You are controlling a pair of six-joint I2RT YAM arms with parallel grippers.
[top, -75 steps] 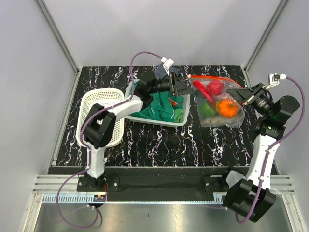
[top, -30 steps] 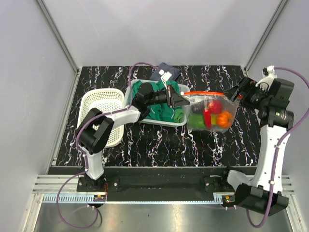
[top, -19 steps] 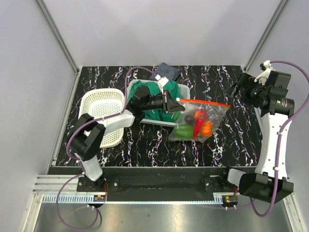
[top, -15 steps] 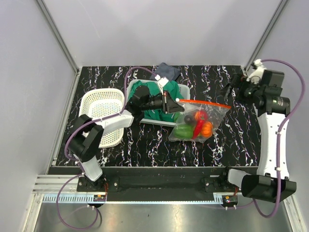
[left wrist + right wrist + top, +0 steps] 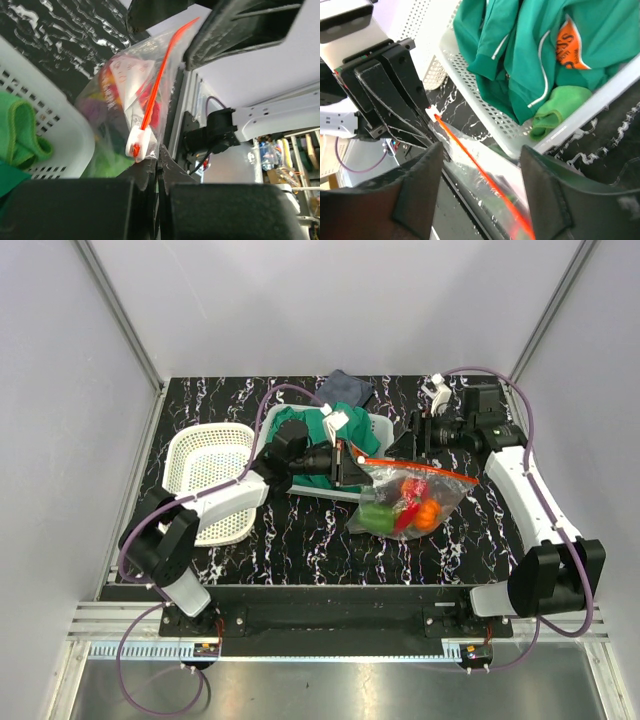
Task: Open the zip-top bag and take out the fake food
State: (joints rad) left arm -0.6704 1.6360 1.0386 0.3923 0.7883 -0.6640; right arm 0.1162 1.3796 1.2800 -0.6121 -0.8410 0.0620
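Note:
The zip-top bag [image 5: 440, 498] hangs by its left corner above the dark table, its orange-red zip strip [image 5: 420, 471] on top. Fake food [image 5: 414, 508] in red, orange and green shows through the plastic. My left gripper [image 5: 356, 462] is shut on the bag's corner beside the white slider [image 5: 140, 142]. My right gripper [image 5: 412, 440] hovers open just over the strip near that end. In the right wrist view the zip strip [image 5: 485, 180] runs between my spread fingers [image 5: 420, 195] without touching them. The bag [image 5: 120, 85] and my left gripper [image 5: 159, 164] show in the left wrist view.
A white tray [image 5: 318, 492] holding a green garment [image 5: 340, 425] stands right behind the bag. A white perforated basket [image 5: 215, 485] lies at the left. A dark folded cloth [image 5: 345, 387] rests at the table's back edge. Grey walls enclose the table.
My right gripper has let go of the bag's right end and swung left over the strip, close to my left gripper. The bag has sagged and shifted down and left.

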